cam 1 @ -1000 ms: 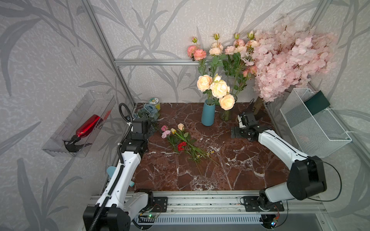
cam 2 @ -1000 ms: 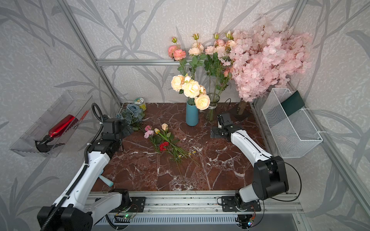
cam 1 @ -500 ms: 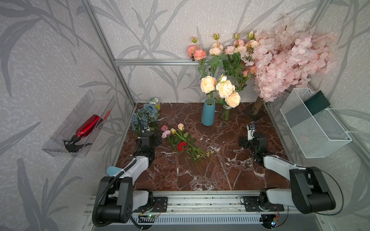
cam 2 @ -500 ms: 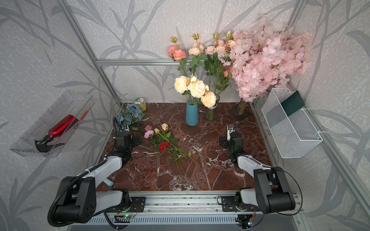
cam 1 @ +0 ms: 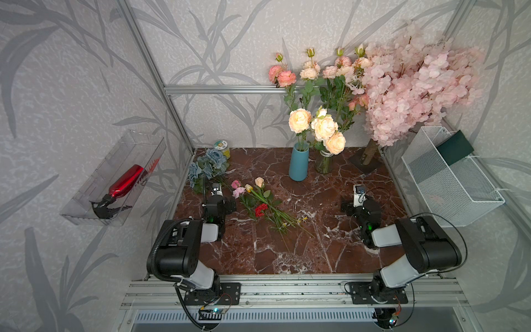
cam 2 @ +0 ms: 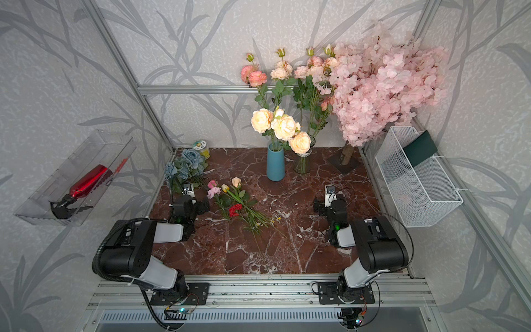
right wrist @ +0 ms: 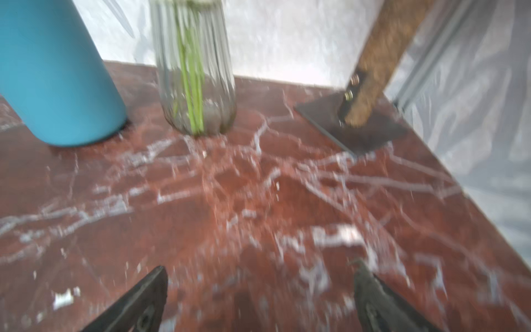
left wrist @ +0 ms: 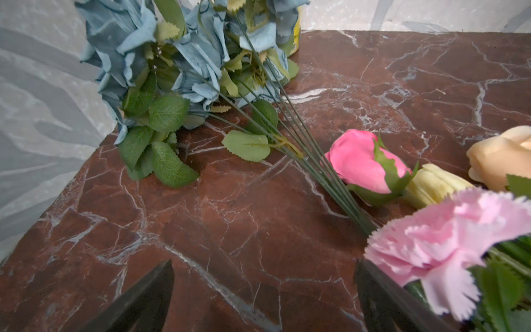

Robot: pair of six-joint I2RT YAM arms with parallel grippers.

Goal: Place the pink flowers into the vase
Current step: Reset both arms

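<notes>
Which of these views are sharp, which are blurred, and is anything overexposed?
Right wrist view: motion blur throughout, smearing the blue vase, the glass vase and the marble tabletop. Left wrist view: sharp on the blue flowers and the pink bud; the pink carnation nearest the lens is slightly soft. Both top views: sharp and evenly lit, though the cream roses look close to overexposed.

No word, brand or number can be read anywhere. The yellow jar at the back corner of the worktop has a printed lid and label, too small to make out.
</notes>
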